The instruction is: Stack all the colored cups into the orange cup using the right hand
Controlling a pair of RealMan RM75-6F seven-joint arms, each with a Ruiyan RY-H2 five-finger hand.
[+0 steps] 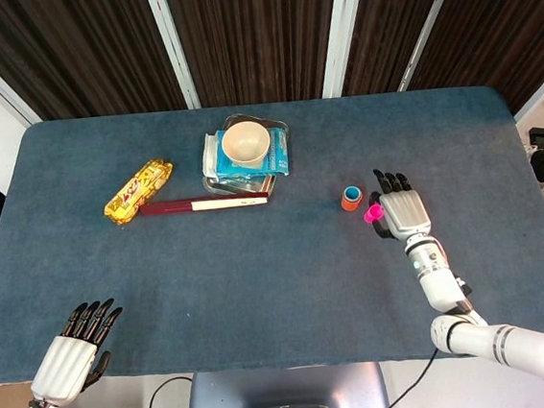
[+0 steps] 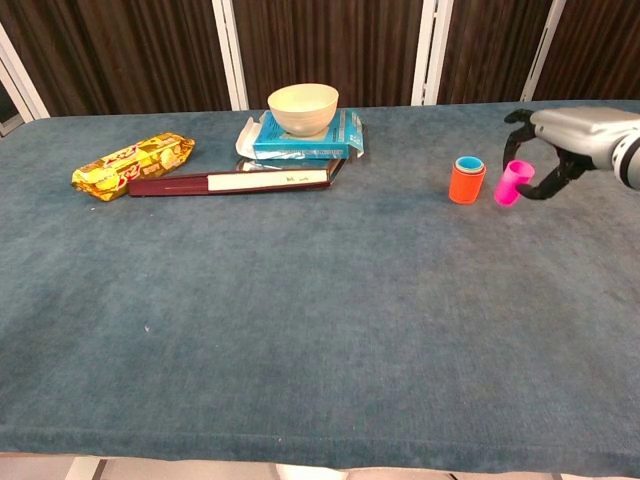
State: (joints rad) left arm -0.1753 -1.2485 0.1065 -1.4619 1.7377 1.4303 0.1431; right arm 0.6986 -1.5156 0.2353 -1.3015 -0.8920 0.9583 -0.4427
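We are gripping the pink cup (image 2: 511,182) in our right hand (image 2: 560,140), tilted, lifted off the counter (image 2: 300,300) just beside the orange cup (image 2: 466,183); a blue cup (image 2: 468,164) is sitting nested inside it; our left hand (image 1: 74,350) is hanging spread, holding nothing.

Three cups: an orange cup (image 2: 466,183), a blue cup (image 2: 468,164) nested inside it, and a pink cup (image 2: 512,182) held by the right hand (image 2: 565,140). One bowl (image 1: 246,143), one blue packet (image 1: 279,151) beneath it, one yellow snack pack (image 1: 139,190), one long dark red box (image 1: 204,204). Two hands, counting the left hand (image 1: 73,356).
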